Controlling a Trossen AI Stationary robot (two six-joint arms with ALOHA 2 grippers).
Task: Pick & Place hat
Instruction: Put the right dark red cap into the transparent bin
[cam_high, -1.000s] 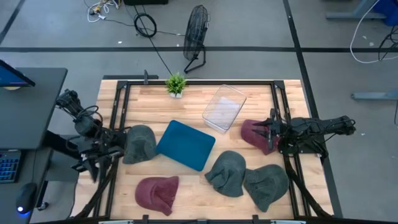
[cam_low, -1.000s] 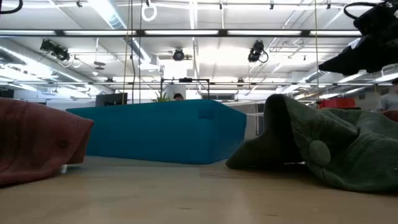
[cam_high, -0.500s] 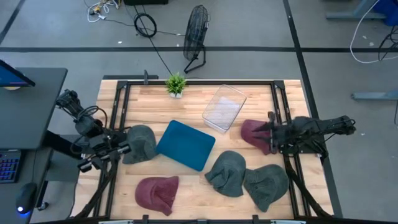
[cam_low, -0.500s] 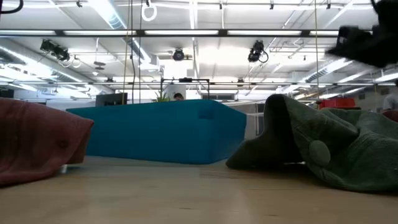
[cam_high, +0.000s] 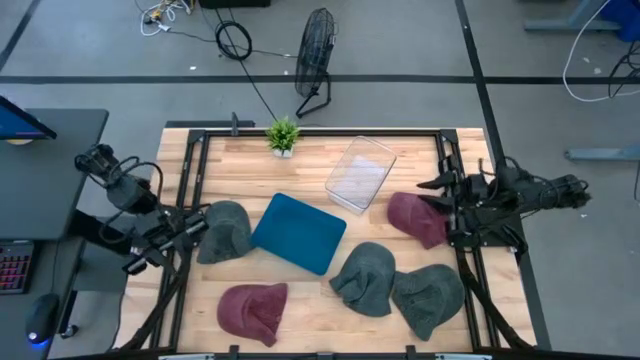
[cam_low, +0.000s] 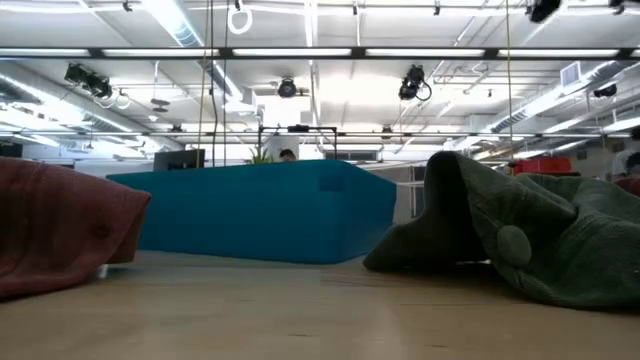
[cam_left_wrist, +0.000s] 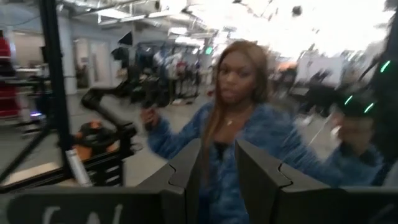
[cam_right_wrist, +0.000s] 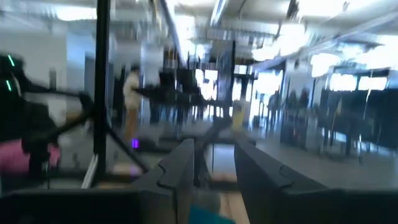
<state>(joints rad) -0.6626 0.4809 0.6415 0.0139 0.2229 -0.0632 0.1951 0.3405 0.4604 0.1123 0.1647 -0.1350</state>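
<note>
Five hats lie flat on the table: a grey hat (cam_high: 225, 230) at the left, a maroon hat (cam_high: 252, 310) at the near edge, two grey hats (cam_high: 365, 278) (cam_high: 430, 297) near right, and a maroon hat (cam_high: 415, 218) at the right. My left gripper (cam_high: 197, 228) (cam_left_wrist: 217, 177) is open beside the left grey hat's left rim. My right gripper (cam_high: 437, 196) (cam_right_wrist: 214, 174) is open at the right maroon hat's right side, raised off it. Both wrist views look level into the room. The low view shows a maroon hat (cam_low: 60, 225) and a grey hat (cam_low: 520, 235).
A teal flat box (cam_high: 298, 232) (cam_low: 260, 215) lies mid-table between the hats. A clear plastic bin (cam_high: 360, 172) sits behind it, and a small plant (cam_high: 283, 135) stands at the far edge. Black frame rails run along both table sides. A person (cam_left_wrist: 236, 118) stands in the room.
My right gripper has drawn back from over the right maroon hat toward the table's right edge and risen out of the low view; the hat stays lying on the table. My left arm has risen slightly.
</note>
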